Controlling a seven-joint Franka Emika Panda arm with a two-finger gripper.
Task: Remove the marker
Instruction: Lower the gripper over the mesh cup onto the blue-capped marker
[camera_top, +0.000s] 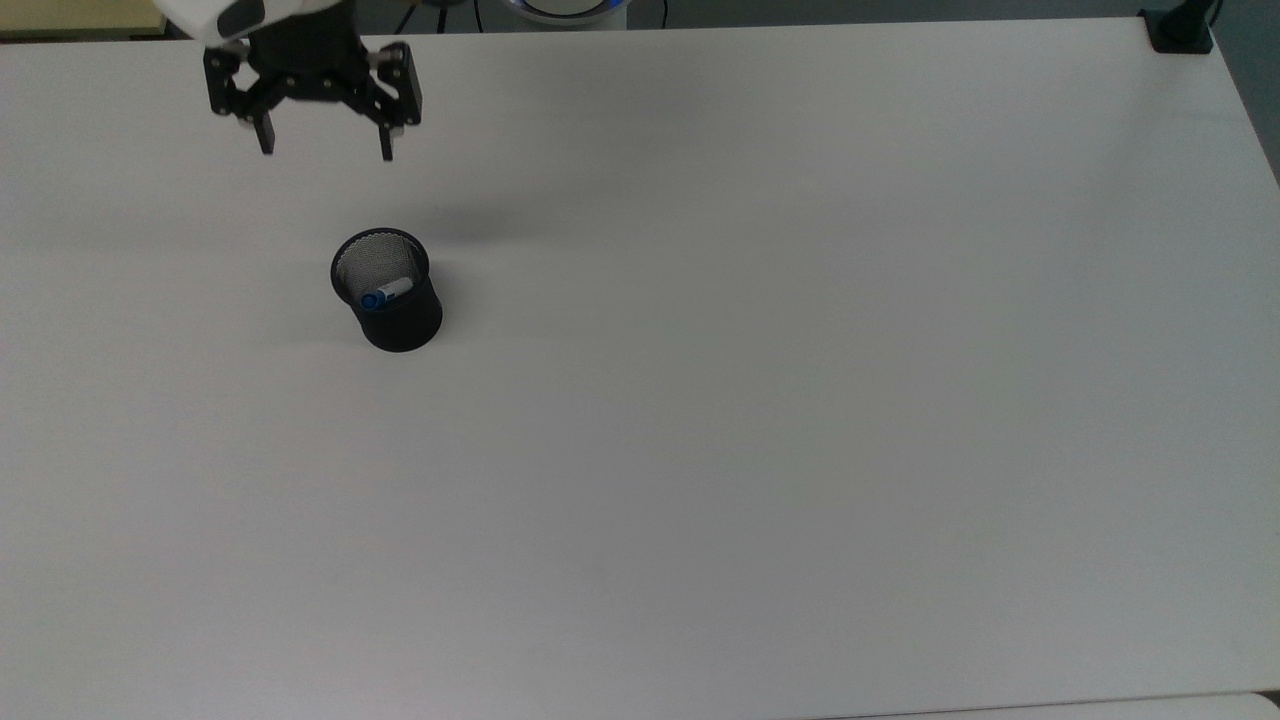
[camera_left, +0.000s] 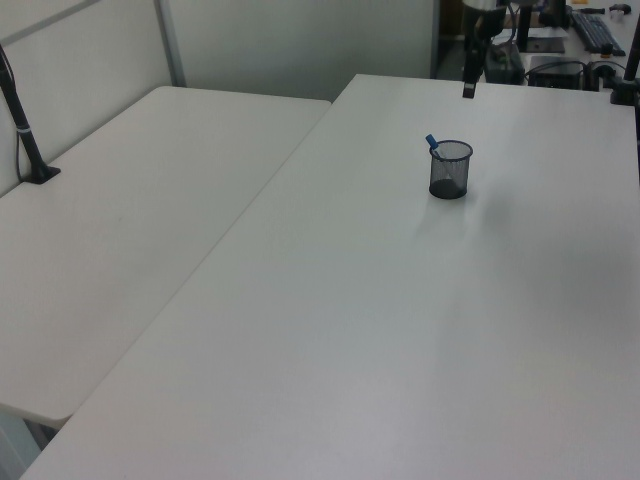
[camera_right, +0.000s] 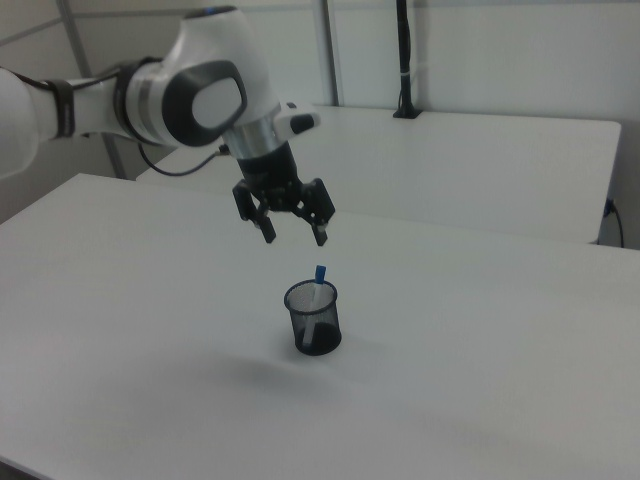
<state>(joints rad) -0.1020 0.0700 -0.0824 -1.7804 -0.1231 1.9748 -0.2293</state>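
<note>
We see an office or lab workspace: plain white tables (camera_left: 330, 330) pushed together, pale partition panels (camera_left: 80, 60) behind them at twelve o'clock, a keyboard (camera_left: 598, 30) on a cluttered desk at one o'clock, and a clamped black pole (camera_right: 404, 60).

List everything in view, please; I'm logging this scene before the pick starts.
slim white marker with a blue cap: one, white and blue, standing tilted inside the cup, blue end poking above the rim.
black wire-mesh cup: one, black, upright on the table, toward the top view's left.
large white table: one, white, under the cup.
second white table: one, white, adjoining at the left view's left.
black clamp post: one, black, on the far table in the right view.
white robot arm: one, white.
black two-finger gripper: one, black, jaws open, in the air above and apart from the cup.
</note>
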